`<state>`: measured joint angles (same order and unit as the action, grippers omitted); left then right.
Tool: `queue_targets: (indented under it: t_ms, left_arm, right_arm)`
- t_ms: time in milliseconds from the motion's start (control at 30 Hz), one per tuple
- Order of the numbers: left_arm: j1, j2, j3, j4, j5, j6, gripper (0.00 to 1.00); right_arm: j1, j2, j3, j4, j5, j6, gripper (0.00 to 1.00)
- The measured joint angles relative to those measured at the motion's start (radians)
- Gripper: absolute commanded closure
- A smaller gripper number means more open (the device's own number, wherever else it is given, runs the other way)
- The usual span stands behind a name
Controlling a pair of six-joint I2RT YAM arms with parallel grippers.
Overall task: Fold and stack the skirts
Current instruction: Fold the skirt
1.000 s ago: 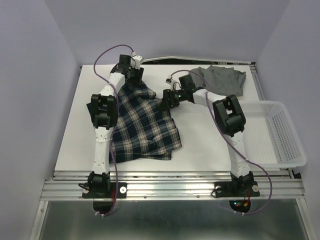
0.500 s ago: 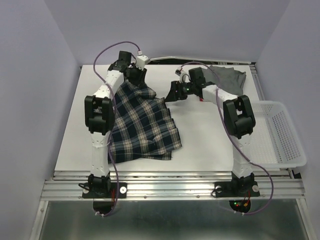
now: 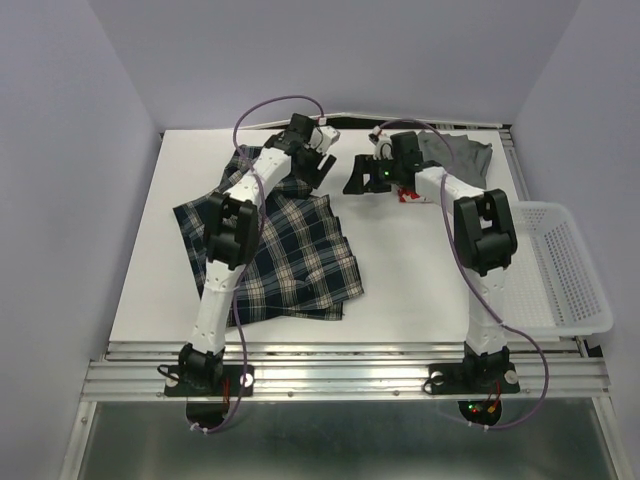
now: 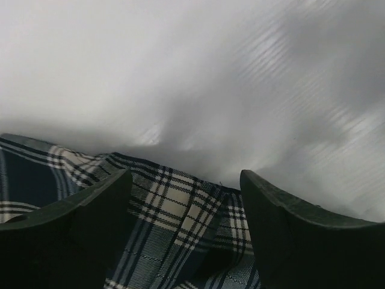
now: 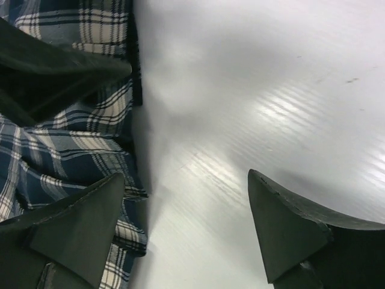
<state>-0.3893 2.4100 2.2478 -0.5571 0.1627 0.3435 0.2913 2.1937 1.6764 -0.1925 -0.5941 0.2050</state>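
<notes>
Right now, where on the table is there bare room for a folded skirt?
Bare white table between the dark plaid cloth skirt and the white plastic mesh basket, partly under the right arm; also the far left corner. Crowded at the back middle: left claw, right claw and grey cloth skirt.

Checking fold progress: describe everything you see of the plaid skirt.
The plaid skirt is soft navy-and-white checked cloth, lying rumpled and mostly flat, left of centre on the table. The left arm crosses above it. The open left pincer straddles its far hem, and the open right pincer hovers at its right edge.
</notes>
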Motion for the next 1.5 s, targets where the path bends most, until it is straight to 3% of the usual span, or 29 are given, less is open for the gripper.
queue_targets:
  t_ms: [100,267,300,367,400,633,900,1067,1233,1500]
  left_arm:
    - [-0.003,0.043,-0.015,-0.038,-0.055,-0.013,0.22]
    - [0.005,0.069,-0.019,-0.08,-0.129,-0.026,0.5]
    - [0.007,0.066,-0.033,-0.073,-0.13,-0.028,0.67]
    - [0.01,0.04,-0.099,-0.045,-0.122,-0.018,0.85]
    - [0.01,0.016,-0.14,-0.032,-0.111,-0.011,1.0]
    - [-0.036,-0.206,-0.443,-0.013,0.07,0.137,1.0]
    - [-0.126,-0.604,-0.765,0.008,0.355,0.348,1.0]
    - [0.002,-0.845,-0.902,0.164,0.445,0.314,1.0]
    - [0.137,-1.002,-0.985,0.323,0.464,0.259,1.0]
    - [0.163,-1.102,-1.049,0.375,0.536,0.256,1.0]
  right_arm:
    - [-0.019,0.0,0.0,0.0,0.019,-0.006,0.12]
    - [-0.039,0.0,0.01,-0.001,0.023,-0.002,0.13]
    - [-0.041,0.0,0.018,-0.001,0.022,0.001,0.14]
    - [-0.041,0.0,0.03,0.0,0.022,0.002,0.14]
    - [-0.041,0.0,0.037,0.0,0.022,0.002,0.15]
    - [-0.041,0.011,0.063,0.011,0.023,0.001,0.16]
    - [-0.041,0.053,0.063,0.03,0.01,-0.005,0.12]
    - [-0.041,0.055,0.044,0.113,-0.024,-0.058,0.01]
    - [-0.04,0.055,0.005,0.217,-0.084,-0.152,0.0]
    - [0.029,0.111,0.072,0.283,-0.19,-0.248,0.0]
